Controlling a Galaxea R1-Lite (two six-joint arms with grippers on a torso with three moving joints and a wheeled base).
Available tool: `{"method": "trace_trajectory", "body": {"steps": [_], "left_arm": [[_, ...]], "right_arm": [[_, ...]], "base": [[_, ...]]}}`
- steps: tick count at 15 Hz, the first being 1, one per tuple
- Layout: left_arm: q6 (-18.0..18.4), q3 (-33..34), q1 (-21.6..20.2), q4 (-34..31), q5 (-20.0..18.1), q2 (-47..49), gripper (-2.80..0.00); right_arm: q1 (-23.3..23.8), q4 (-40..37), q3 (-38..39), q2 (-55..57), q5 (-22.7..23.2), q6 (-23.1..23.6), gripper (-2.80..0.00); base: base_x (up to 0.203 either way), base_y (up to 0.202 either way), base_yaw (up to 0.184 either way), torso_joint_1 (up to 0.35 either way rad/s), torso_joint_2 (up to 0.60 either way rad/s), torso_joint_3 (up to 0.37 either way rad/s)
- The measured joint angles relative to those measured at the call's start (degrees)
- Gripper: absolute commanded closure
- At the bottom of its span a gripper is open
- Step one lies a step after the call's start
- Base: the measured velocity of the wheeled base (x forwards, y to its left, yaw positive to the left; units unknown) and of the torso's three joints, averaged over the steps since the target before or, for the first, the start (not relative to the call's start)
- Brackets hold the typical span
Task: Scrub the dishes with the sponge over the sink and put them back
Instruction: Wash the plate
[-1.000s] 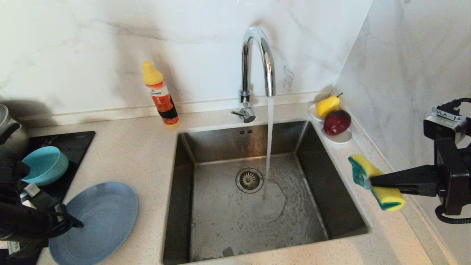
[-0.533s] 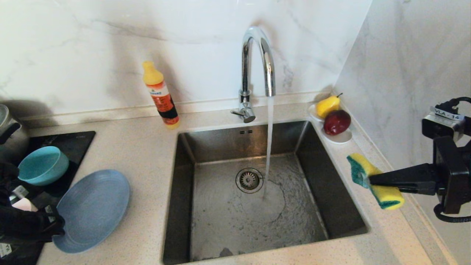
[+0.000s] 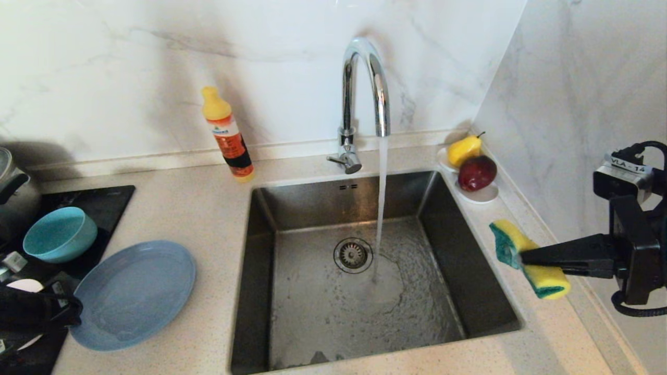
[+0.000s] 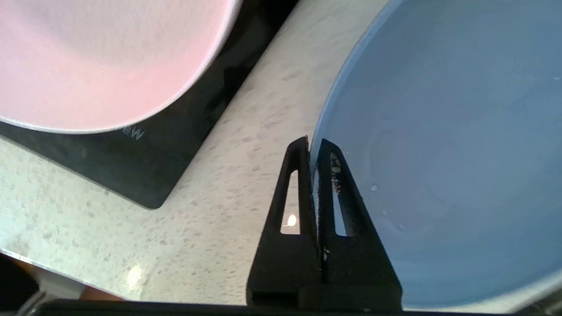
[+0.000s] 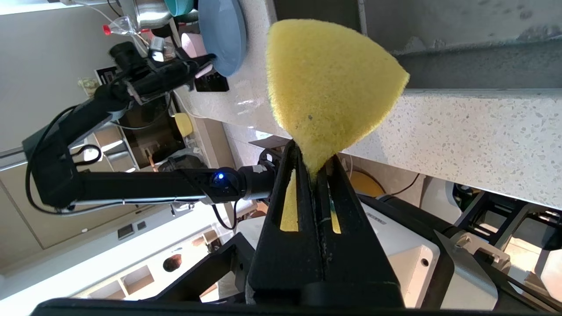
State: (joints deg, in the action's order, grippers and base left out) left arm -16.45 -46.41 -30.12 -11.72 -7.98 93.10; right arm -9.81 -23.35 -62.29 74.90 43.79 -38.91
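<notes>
1. The left gripper [image 4: 312, 147] is seen at the left edge of the counter, its jaws pressed together on the rim of the slate-blue plate [image 3: 136, 292], which is pinched between the fingertips [image 4: 301, 149].
2. The plate is found on the speckled counter [image 3: 203, 219], left of the sink [image 3: 453, 245] and just beside the black cooktop [image 3: 99, 203].
3. The teal bowl [image 3: 58, 234] is set on the cooktop behind the plate; the pale pink bowl [image 4: 101, 61] is also placed on the cooktop, near the left gripper.
4. The sponge [image 3: 526, 258] is held off the counter by the right gripper [image 3: 523, 256], right of the sink, with the jaws clamped on its narrow middle.
5. Water is seen running from the chrome tap [image 3: 365, 88] into the basin, next to the drain [image 3: 353, 255].
6. An orange bottle [image 3: 228, 134] is stood by the back wall, and a pear [image 3: 464, 149] and a red apple [image 3: 477, 173] are kept on a white saucer [image 3: 484, 195] in the corner.
</notes>
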Motion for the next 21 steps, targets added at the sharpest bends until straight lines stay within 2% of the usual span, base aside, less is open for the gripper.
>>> {"method": "trace_trajectory", "body": {"steps": [2,5,6,12,13,16,21], "left_arm": [[1.08,-0.67,0.00,-0.27,-0.76,-1.86,0.00],[6.81,0.17,0.00,-0.82,-2.70,-4.24,0.00],[7.51,0.38,0.00,-0.84,-2.78,-4.64,0.00],[8.44,2.83,0.00,0.30,-2.51,-3.04,0.00],[8.40,3.15,0.00,0.80,-2.76,-2.26,-2.80],[6.95,4.16,0.00,4.75,-3.26,0.30,-2.80],[1.09,2.75,-0.05,5.08,-6.90,1.19,-2.80]], "right_arm": [[-0.02,-0.04,-0.20,-0.12,0.00,-0.01,0.00],[-0.07,-0.08,-0.33,-0.35,0.00,0.00,0.00],[-0.07,-0.08,-0.33,-0.42,0.00,0.00,0.00],[-0.11,0.01,0.00,-0.29,0.00,0.02,0.00],[-0.11,0.01,-0.08,-0.28,0.01,-0.01,0.00],[-0.10,0.03,0.04,-0.23,0.00,0.00,0.00],[0.00,0.01,0.20,-0.07,0.00,0.00,0.00]], "base": [[0.000,0.000,0.000,0.000,0.00,0.000],[0.000,0.000,0.000,0.000,0.00,0.000],[0.000,0.000,0.000,0.000,0.00,0.000],[0.000,0.000,0.000,0.000,0.00,0.000],[0.000,0.000,0.000,0.000,0.00,0.000],[0.000,0.000,0.000,0.000,0.00,0.000],[0.000,0.000,0.000,0.000,0.00,0.000]]}}
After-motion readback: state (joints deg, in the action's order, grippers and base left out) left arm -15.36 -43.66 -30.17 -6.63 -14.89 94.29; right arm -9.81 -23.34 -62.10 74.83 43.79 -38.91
